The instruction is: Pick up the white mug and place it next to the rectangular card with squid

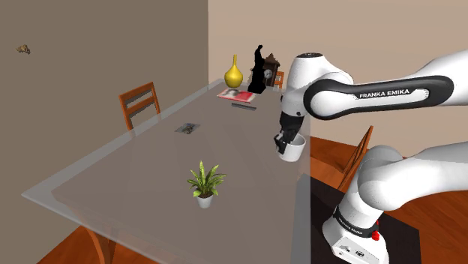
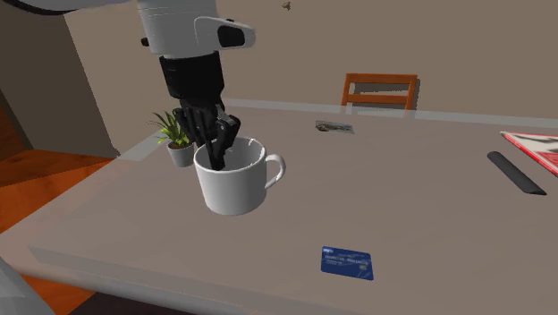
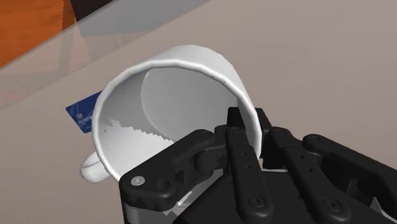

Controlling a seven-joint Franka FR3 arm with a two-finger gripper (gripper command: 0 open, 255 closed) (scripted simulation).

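Dining room, beige walls; grey table (image 1: 112, 172), most of its top bare. One mug (image 2: 231, 183): white, glazed-looking, likely rigid, light, slick, chippable. Hangs near the table edge by the stand, apparently just off the top, handle on the side away from the gripper (image 2: 217, 152). Fingers clamped on the mug wall, one inside, one outside; probably a swing-prone pinch, calls for slow carrying. Across the table, well apart, the picture card (image 2: 333, 127), open room all round. Nearby: blue card (image 2: 347, 262); plant (image 2: 176, 134) just behind.
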